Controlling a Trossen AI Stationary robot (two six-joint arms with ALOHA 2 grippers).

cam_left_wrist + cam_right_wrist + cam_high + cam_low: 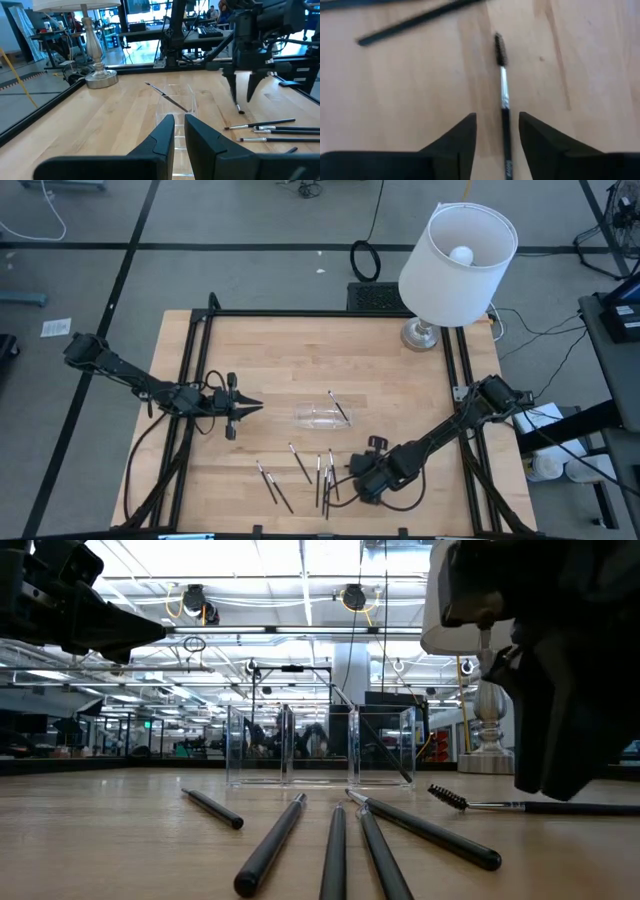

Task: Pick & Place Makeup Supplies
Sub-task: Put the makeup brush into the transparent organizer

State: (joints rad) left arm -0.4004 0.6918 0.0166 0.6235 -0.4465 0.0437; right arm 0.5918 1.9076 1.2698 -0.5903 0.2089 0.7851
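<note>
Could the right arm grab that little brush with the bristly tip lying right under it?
Probably yes. The right gripper hangs directly over the spoolie brush, open fingers straddling its handle. Nothing lies between them; the nearest other stick is well clear on the wooden table.

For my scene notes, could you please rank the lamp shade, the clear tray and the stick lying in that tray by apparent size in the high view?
1. Lamp shade, though nearer the camera.
2. Clear tray.
3. Stick.
</note>
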